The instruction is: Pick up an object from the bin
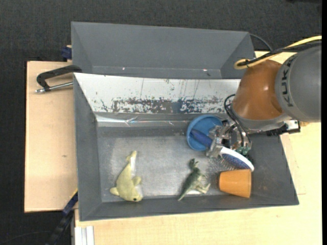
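Blue cup (200,131): round, standing upright with the opening towards the camera, in the right half of the bin (84,152) close to the back wall. The gripper (218,146) is low in the bin at the cup's right rim, touching or very nearly touching it. The view does not settle which. Gripper state: cannot tell whether it is spread or closed, as metal parts and cabling crowd the tip. Nothing is seen pinched in it.

Brush (238,160): blue and white, reaching from the blue cup to just right of and below the gripper, tilted down to the right. Its upper end is left of the gripper, over the blue cup.

Orange cup (236,182): on its side near the front right corner, touching or just beside the brush's lower end.

Dinosaur (193,180): small, green, near the front wall, just left of the orange cup.

Plush (128,181): pale yellow animal, front left of the floor, well apart from the rest.

The arm (258,93) enters from the right, with its orange cover above the bin's right wall.
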`<state>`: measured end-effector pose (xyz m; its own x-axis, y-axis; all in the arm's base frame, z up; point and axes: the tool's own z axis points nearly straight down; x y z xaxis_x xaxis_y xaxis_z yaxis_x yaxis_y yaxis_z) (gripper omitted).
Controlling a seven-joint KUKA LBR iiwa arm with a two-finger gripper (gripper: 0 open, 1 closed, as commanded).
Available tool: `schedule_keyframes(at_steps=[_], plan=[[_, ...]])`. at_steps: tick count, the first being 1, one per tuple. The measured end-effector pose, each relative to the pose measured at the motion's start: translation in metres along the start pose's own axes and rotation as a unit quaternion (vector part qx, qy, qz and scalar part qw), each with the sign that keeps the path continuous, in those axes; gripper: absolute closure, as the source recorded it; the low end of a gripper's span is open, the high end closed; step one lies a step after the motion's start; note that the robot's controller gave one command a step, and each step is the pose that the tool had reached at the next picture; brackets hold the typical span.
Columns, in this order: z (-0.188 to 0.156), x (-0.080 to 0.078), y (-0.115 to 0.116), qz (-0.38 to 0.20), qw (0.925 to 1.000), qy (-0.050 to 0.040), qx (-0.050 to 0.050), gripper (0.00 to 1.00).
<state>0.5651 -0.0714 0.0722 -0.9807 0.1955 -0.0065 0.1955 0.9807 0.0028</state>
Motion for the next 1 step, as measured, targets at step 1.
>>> schedule_keyframes(at_steps=[1], plan=[[-0.2054,-0.0166,0.0057,-0.012,0.9999,-0.0041,0.000,1.00]])
